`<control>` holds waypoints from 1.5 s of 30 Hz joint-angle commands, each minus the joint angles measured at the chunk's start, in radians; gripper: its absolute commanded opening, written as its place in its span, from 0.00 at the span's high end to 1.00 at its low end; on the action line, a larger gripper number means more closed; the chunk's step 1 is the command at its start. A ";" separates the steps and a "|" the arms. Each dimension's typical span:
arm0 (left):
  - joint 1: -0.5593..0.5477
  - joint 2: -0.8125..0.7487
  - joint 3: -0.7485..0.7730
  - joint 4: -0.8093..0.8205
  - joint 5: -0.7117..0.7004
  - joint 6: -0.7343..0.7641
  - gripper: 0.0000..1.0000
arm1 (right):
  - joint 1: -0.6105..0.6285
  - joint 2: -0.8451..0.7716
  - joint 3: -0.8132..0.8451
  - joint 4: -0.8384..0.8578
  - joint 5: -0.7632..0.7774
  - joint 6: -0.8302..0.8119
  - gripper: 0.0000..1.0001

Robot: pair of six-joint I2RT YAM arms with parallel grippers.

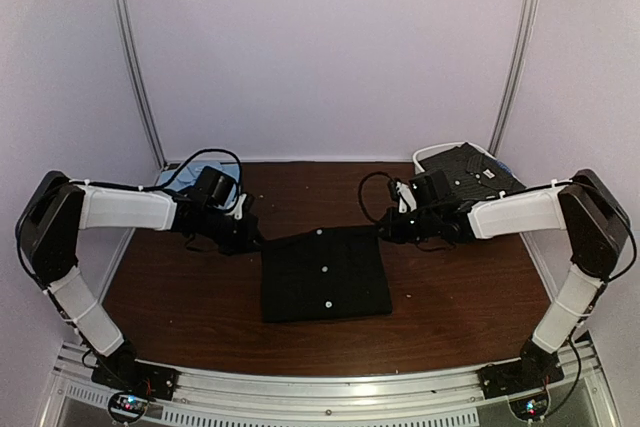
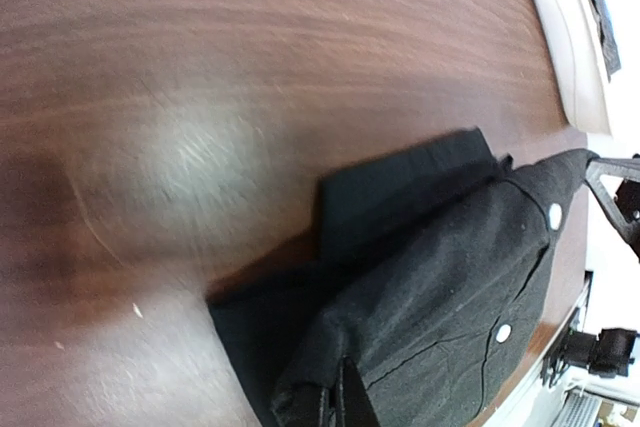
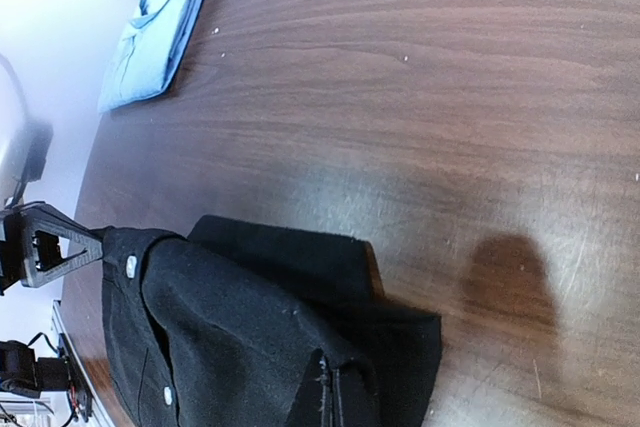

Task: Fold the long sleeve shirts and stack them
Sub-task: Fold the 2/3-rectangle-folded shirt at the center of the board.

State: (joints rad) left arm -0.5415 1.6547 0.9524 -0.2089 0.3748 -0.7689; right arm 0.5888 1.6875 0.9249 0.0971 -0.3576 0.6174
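Both my jaws clench the black shirt [image 1: 325, 277] at its 10 and 2 o'clock corners mid-fold; next, I judge, let go of it.

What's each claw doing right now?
Left claw: shut on the black shirt, its far left corner.
Right claw: shut on the same shirt, far right corner.

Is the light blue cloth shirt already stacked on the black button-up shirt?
No, the light blue cloth shirt lies at the edge of the wooden table, well apart from the black button-up shirt.
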 commanded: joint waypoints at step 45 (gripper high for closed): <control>-0.063 0.292 0.389 -0.060 -0.074 0.084 0.79 | 0.169 0.466 0.582 -0.215 0.164 -0.128 0.63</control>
State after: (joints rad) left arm -0.6067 1.8801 1.2762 -0.3191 0.2649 -0.6979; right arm 0.7578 2.0983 1.4330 -0.0765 -0.2169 0.5175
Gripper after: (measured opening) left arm 0.216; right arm 0.375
